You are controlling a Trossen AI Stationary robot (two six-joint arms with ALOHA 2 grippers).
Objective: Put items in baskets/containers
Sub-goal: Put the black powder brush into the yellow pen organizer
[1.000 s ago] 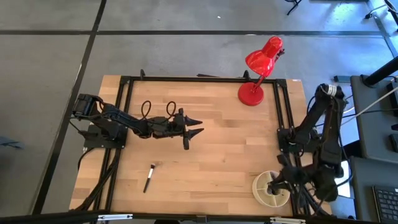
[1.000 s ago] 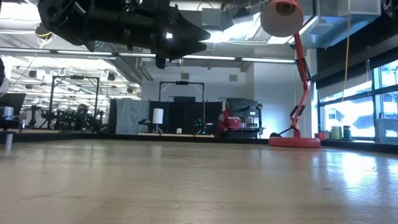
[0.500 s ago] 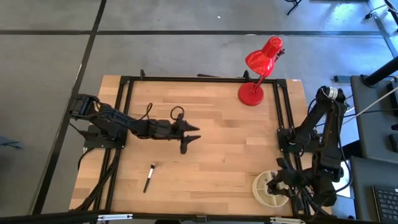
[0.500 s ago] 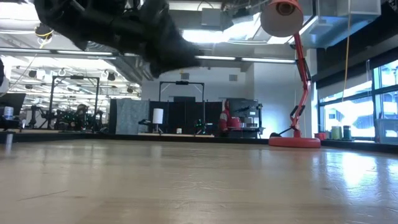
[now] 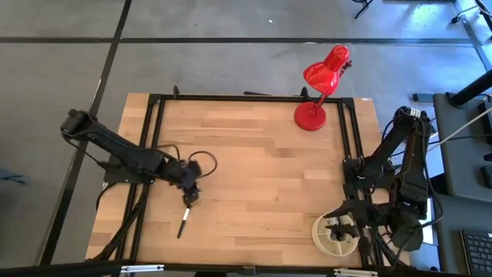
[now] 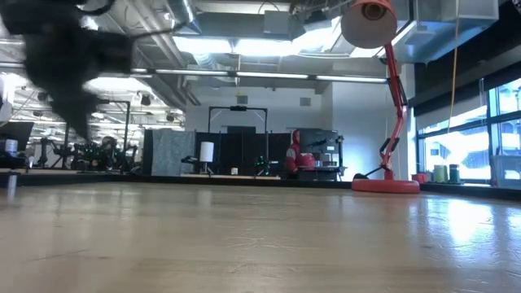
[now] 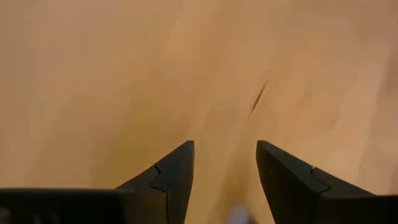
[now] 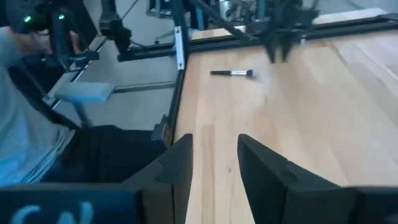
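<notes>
Pale wood planks make up the table (image 5: 261,169), ringed by a black metal frame (image 5: 157,98); grey concrete floor with dark seam lines all around it in the high view. A red desk lamp (image 5: 319,85) stands at the upper right of the tabletop, base on the wood, shade tipped toward the upper right. In the low view the same lamp rises at the right, in front of tall windows — behind the table is a big open lab with ceiling strip lights, ducts and black racks.

Left gripper (image 5: 190,194) sits lower left of centre in the high view, pointed down at the table just above one makeup brush (image 5: 184,219); its fingers (image 7: 174,177) stand apart over bare wood, nothing between them. The brush lies flat, dark handle toward the bottom edge, pale tip up, just beside the gripper — contact can't be told.

Right gripper (image 5: 338,228) hangs at the lower right, over the cream dish (image 5: 319,231), which sits at the table's lower right corner. Its fingers (image 8: 177,168) are parted, empty. Only the dish's middle is hidden by the arm. The right wrist view also catches a person's grey sleeve (image 8: 25,124) at the left edge.
</notes>
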